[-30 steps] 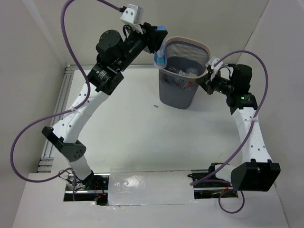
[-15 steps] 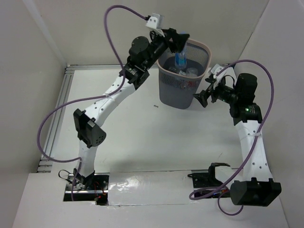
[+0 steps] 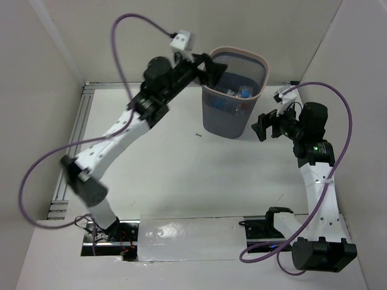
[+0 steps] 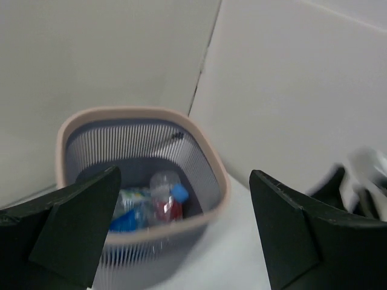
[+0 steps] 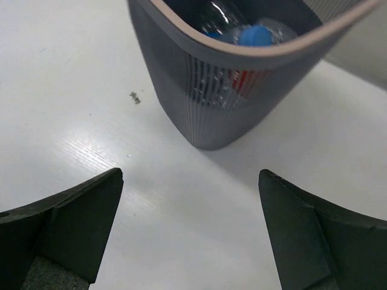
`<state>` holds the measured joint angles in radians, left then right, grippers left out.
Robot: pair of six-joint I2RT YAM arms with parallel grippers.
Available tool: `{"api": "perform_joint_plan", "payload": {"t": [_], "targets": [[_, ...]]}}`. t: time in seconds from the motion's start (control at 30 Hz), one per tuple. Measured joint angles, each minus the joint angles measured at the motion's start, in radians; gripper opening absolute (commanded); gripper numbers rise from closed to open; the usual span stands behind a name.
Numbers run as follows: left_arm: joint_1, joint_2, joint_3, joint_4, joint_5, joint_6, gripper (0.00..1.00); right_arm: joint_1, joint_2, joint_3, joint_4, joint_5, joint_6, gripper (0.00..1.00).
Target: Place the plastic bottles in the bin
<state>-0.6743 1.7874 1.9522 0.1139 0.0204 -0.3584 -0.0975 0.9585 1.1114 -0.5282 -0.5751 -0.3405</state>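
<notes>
Nearest the arm bases there's a shiny strip of silver tape (image 3: 187, 238) across the front edge. Beyond it is the table (image 3: 175, 175), smooth matte white with a faint wood-grain look up close and one tiny dark speck (image 5: 135, 96) on it. Floppy purple cables (image 3: 36, 175) loop off both arms.

The right claw (image 3: 262, 128) sits high, just beside the right wall of the bin (image 3: 225, 118) but apart from it. Its chunky black wedge fingers (image 5: 66, 223) are spread wide with nothing between them. The left claw (image 3: 213, 67) is up by the bin's left rim. It has the same blunt black wedges, also spread wide and empty; I can't tell if it touches the rim.

The bin stands upright toward the far side of the table, between the two claws. It's grey-purple plastic with fine vertical mesh ribs, a rounded-square shape tapering toward the bottom, and a smooth pale pinkish rim (image 3: 242, 55).

The bottles (image 4: 163, 193) lie jumbled at the bottom inside — clear crinkly plastic, a blue cap (image 5: 254, 34), and a red label (image 5: 245, 81) showing through the mesh. There's some blue-green in there too, but it's too blurry to count them.

Behind it all are plain pale walls (image 3: 272, 24) meeting in a corner.
</notes>
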Motion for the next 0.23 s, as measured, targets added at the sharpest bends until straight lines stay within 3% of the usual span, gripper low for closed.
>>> {"api": "perform_joint_plan", "payload": {"t": [0.23], "targets": [[0.089, -0.71, -0.634, -0.033, 0.002, 0.046, 1.0, -0.002, -0.104, -0.064, -0.043, 0.15, 0.087, 1.0]]}}
